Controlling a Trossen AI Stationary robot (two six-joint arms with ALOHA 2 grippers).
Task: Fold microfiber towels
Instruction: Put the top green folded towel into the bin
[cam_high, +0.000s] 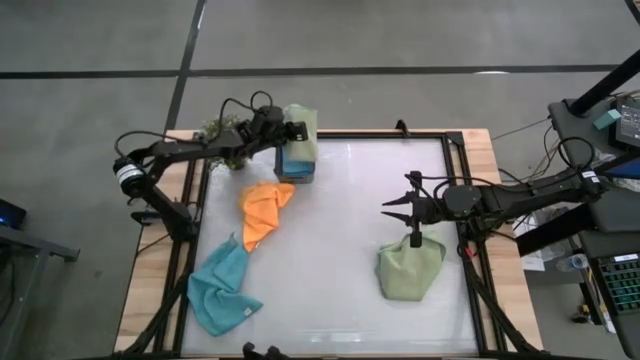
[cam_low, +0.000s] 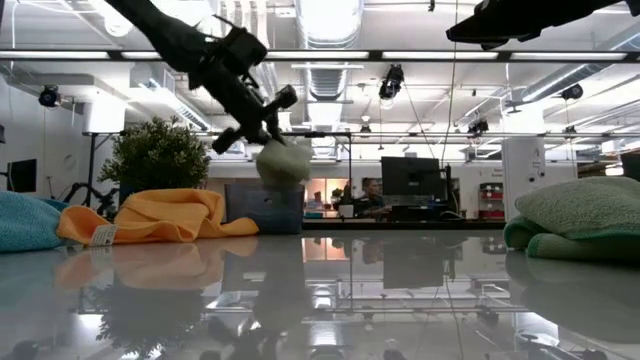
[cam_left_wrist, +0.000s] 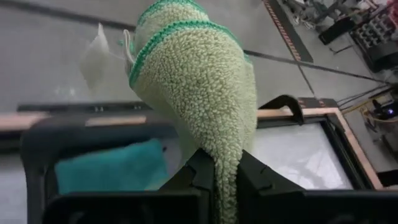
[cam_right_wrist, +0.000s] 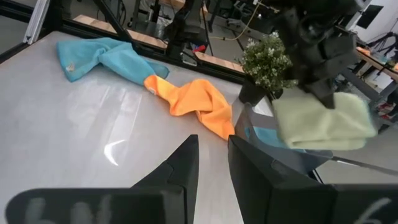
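Observation:
My left gripper (cam_high: 290, 131) is at the table's far left, shut on a folded sage green towel (cam_high: 302, 124) that it carries above a small dark grey box (cam_high: 297, 172). Inside the box lies a folded light blue towel (cam_left_wrist: 112, 171). An orange towel (cam_high: 265, 210) and another light blue towel (cam_high: 222, 290) lie crumpled on the left half of the table. A second sage green towel (cam_high: 410, 268) lies bunched at the near right. My right gripper (cam_high: 388, 212) hovers open beside that towel and holds nothing. My left gripper pinches the folded sage green towel between its two fingers at one narrow, gathered end (cam_left_wrist: 227, 177). Several layers show, with two stitched green edges (cam_left_wrist: 163, 38) at the far end. The fingers slant downward. The towel bulges out past the fingertips, lifted clear above the box.
A little potted plant (cam_high: 215, 130) stands at the far left corner, right beside the box and the left arm. The black frame rail (cam_high: 400, 133) runs round the white tabletop. The middle of the table (cam_high: 340, 230) is bare.

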